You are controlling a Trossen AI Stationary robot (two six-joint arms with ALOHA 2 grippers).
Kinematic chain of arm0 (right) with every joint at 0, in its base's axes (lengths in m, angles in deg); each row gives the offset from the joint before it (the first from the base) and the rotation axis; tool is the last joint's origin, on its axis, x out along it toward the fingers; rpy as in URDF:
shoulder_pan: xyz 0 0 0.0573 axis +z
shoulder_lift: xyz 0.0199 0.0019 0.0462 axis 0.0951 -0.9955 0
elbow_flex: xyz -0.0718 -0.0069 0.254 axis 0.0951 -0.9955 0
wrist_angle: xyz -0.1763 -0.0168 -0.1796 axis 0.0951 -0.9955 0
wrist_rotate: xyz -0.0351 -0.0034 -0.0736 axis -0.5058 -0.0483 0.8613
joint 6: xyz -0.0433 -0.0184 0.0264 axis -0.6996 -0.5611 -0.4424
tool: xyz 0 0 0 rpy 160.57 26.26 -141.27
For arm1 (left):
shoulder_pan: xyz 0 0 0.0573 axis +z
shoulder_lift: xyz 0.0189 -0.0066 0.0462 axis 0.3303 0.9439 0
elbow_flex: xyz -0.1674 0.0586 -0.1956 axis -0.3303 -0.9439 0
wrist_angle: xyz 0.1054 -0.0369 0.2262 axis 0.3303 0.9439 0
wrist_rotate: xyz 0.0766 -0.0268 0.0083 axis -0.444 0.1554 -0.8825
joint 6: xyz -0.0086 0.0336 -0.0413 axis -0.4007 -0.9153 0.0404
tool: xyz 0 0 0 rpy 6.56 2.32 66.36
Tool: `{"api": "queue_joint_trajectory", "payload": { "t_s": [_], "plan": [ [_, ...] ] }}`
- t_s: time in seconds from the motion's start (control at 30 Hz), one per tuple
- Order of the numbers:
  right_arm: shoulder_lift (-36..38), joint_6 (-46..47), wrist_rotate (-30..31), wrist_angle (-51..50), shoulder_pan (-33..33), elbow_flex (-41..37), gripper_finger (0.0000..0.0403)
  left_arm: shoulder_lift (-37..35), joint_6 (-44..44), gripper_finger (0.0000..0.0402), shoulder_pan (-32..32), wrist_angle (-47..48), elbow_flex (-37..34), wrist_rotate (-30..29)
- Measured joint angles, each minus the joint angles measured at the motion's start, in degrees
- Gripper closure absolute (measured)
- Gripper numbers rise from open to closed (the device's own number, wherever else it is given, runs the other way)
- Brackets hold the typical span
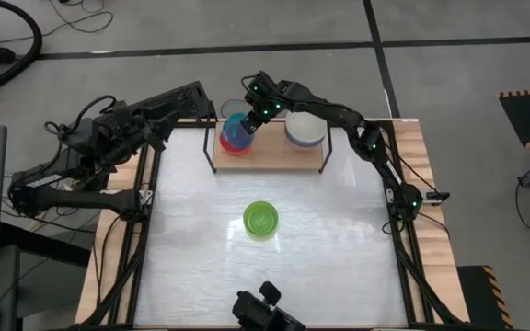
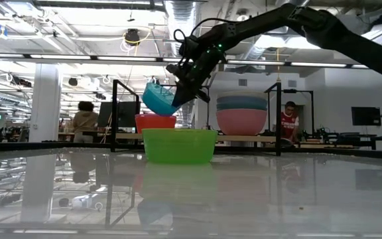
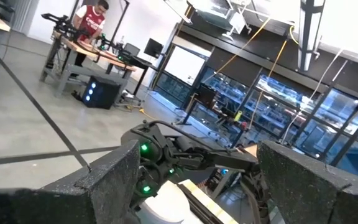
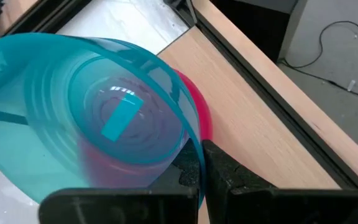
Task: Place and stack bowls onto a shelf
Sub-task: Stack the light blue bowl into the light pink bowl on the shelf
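My right pincer (image 2: 190,93) is pinching the rim of the teal bowl (image 2: 159,98), holding it tilted just above the red-orange bowl (image 2: 155,122) at the shelf's (image 1: 274,158) left end. In the right wrist view the red-orange bowl (image 4: 194,112) shows under the teal one.

My worry is the tilt. If I let go with the teal bowl canted like this, I judge it could catch the rim below, sit crooked, or slide off the shelf's edge onto the counter (image 1: 339,248). The shelf's upright end loop (image 1: 208,138) stands close by, and my fingers could knock it.

My left pincer (image 1: 196,99) waits spread and empty off the counter's far left corner.

My count: one teal and one red-orange bowl at the left end; one lime green bowl (image 1: 260,219) alone mid-counter; one stack of larger bowls (image 2: 241,113) at the right end, showing pink, blue and dark bands with a cream-white bowl (image 1: 305,130) on top, which I read as four. One shelf, two arms.
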Motion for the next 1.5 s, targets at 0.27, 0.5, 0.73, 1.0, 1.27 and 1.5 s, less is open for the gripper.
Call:
{"api": "queue_joint_trajectory", "payload": {
  "t_s": [0.27,0.5,0.73,1.0,1.27,1.5],
  "plan": [
    [-2.83,0.69,-0.13,0.97,0.59,-0.09,0.037,-0.02,0.07,0.0093,0.12,-0.12,0.0,-0.1],
    [-2.89,1.45,0.21,2.83,0.73,-0.07,0.0363,0.0,0.57,0.0093,0.12,-0.26,0.0,-0.14],
    [-2.38,3.07,0.05,1.02,0.32,0.0,0.0341,-0.02,0.61,0.0093,0.12,-0.25,0.0,-0.16],
    [-2.43,3.19,-0.09,-1.99,0.48,0.0,0.0294,-0.02,0.61,0.0093,0.12,-0.25,0.0,-0.15],
    [-0.58,3.29,-2.74,-3.42,0.27,1.2,0.023,-0.02,0.61,0.0093,0.12,-0.25,0.0,-0.13],
    [4.84,-0.65,-0.82,-1.89,0.19,1.16,0.0234,-0.02,0.61,0.0093,0.12,0.23,0.0,0.43]
  ]
}}
